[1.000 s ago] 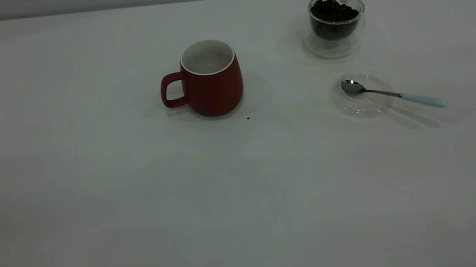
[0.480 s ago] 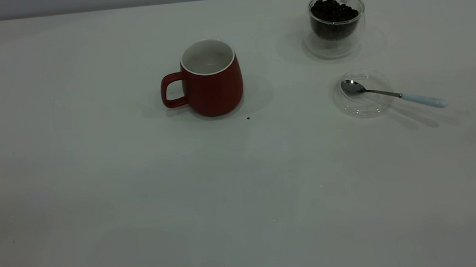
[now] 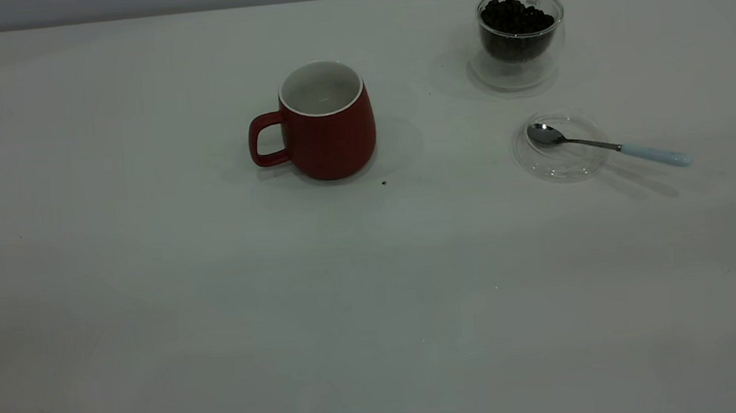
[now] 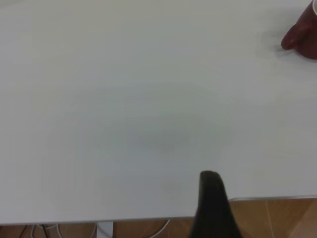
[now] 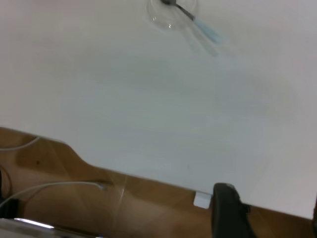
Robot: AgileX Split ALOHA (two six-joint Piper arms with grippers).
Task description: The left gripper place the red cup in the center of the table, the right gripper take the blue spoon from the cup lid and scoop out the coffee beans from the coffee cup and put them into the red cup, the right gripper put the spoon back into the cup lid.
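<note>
The red cup (image 3: 328,123) stands upright near the table's middle, handle to the left, its white inside showing no beans. The glass coffee cup (image 3: 520,31) full of dark beans stands at the far right. The spoon (image 3: 606,145), with a steel bowl and a pale blue handle, rests with its bowl on the clear cup lid (image 3: 559,145) in front of the coffee cup. Neither gripper shows in the exterior view. My left gripper (image 4: 267,208) hangs over the table's near edge, open and empty, with the red cup (image 4: 303,34) far off. My right gripper (image 5: 270,208) is open and empty at the near edge, far from the spoon (image 5: 198,22).
A single dark speck (image 3: 384,182) lies just in front of the red cup. The white table (image 3: 217,297) has a rounded far right corner. Wooden floor (image 5: 59,168) and cables show beyond its near edge in the right wrist view.
</note>
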